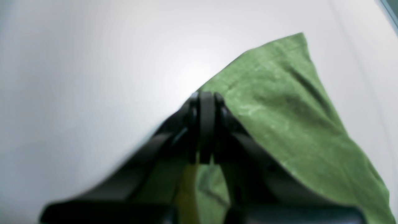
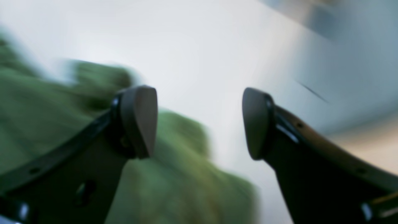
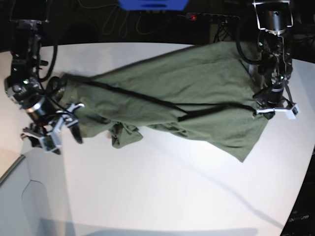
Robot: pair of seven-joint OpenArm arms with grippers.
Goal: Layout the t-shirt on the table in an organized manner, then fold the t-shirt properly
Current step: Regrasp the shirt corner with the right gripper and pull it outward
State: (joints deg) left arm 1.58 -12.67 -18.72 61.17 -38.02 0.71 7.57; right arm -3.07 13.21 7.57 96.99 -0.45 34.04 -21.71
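The olive-green t-shirt (image 3: 172,93) lies stretched and wrinkled across the back half of the white table (image 3: 162,187), with a bunched sleeve near its front edge. My left gripper (image 3: 273,109) is at the shirt's right end, shut on the cloth. In the left wrist view its jaws (image 1: 206,99) are pressed together on the fabric's edge and the t-shirt (image 1: 286,102) drapes away to the right. My right gripper (image 3: 56,130) is at the shirt's left end. In the blurred right wrist view it (image 2: 199,123) stands open and empty, with the t-shirt (image 2: 37,102) below and to the left.
A blue object (image 3: 152,4), cables and a power strip (image 3: 211,17) sit behind the table's back edge. The table's curved edge (image 3: 300,196) runs down the right side. A pale panel (image 3: 19,196) stands at the lower left.
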